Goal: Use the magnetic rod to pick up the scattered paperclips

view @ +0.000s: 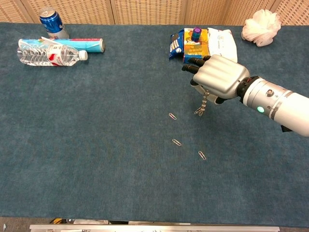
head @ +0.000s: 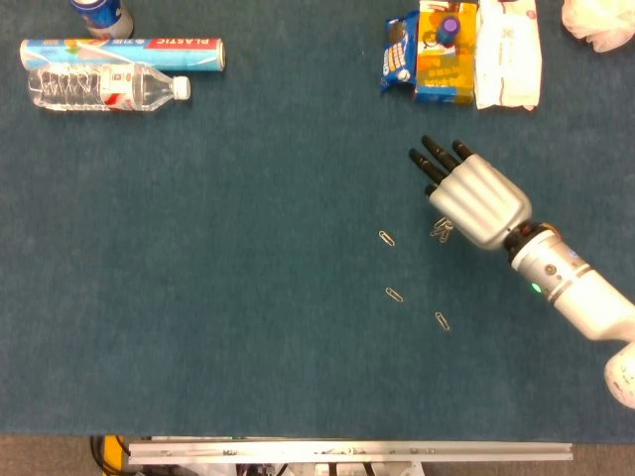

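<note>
My right hand [head: 476, 198] [view: 219, 79] hovers palm down over the blue table, right of centre, holding the magnetic rod, a string of metal balls that hangs in view below the palm. A small clump of paperclips [view: 202, 106] [head: 441, 231] dangles from the rod's lower end, clear of the cloth. Three loose paperclips lie flat on the table: one [head: 386, 238] [view: 172, 116] left of the hand, one [head: 394, 295] [view: 177, 142] nearer the front, one [head: 442, 320] [view: 202, 155] nearest the front edge. The left hand shows in neither view.
Snack packets and a yellow box [head: 444, 50] [view: 195, 46] lie just beyond the hand at the far edge. A water bottle [head: 104, 87], a plastic-wrap roll [head: 119, 52] and a blue can [view: 50, 21] sit far left. A white pouf [view: 260, 26] is far right.
</note>
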Motion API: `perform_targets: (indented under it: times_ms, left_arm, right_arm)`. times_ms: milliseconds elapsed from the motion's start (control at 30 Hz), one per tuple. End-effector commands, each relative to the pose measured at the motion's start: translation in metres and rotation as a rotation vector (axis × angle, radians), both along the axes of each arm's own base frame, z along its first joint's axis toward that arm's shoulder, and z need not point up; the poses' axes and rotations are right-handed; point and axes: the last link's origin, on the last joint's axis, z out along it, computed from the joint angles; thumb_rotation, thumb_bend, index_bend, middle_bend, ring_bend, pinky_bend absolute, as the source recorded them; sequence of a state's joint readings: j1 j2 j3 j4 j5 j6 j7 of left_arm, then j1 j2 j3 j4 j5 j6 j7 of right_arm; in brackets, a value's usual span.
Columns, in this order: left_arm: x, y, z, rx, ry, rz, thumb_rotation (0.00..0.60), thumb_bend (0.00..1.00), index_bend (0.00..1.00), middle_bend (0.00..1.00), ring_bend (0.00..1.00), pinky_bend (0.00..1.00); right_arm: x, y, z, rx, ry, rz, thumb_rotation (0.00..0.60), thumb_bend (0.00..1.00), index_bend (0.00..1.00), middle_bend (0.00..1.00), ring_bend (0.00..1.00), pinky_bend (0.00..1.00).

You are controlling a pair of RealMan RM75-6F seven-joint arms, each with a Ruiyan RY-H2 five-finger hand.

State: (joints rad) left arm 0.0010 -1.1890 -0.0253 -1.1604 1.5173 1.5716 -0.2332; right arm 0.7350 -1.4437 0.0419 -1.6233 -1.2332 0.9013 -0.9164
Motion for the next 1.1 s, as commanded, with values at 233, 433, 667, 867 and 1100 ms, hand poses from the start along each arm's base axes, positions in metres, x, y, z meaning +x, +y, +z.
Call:
perform_targets:
  times_ms: [233,433,667,867,1100]
  left_arm:
    - [-0.001,0.000,0.000,0.002,0.000,0.000,0.600,0.01,0.44,0.44,0.26,0.45]
    - [-0.002,0.000,0.000,0.001,0.002,0.004,0.600,0.01,0.44,0.44,0.26,0.45]
    - [-0.003,-0.001,0.000,0.000,0.001,0.009,0.600,0.01,0.44,0.44,0.26,0.45]
    - [-0.004,0.000,0.001,0.003,-0.002,0.012,0.600,0.01,0.44,0.44,0.26,0.45]
    - [-0.005,-0.002,0.001,0.003,-0.002,0.015,0.600,0.01,0.44,0.44,0.26,0.45]
  right_arm:
    - [-0.002,-0.005,-0.005,0.004,0.009,-0.008,0.600,0.32,0.58,0.13,0.00,0.25]
    - [-0.001,-0.006,-0.008,0.008,0.009,-0.006,0.600,0.32,0.58,0.13,0.00,0.25]
    - [0.001,-0.005,-0.010,0.018,0.004,-0.004,0.600,0.32,0.58,0.13,0.00,0.25]
    - [0.013,0.002,-0.009,0.034,-0.020,0.030,0.600,0.32,0.58,0.13,0.00,0.25]
    - [0.026,0.003,-0.013,0.044,-0.028,0.056,0.600,0.32,0.58,0.13,0.00,0.25]
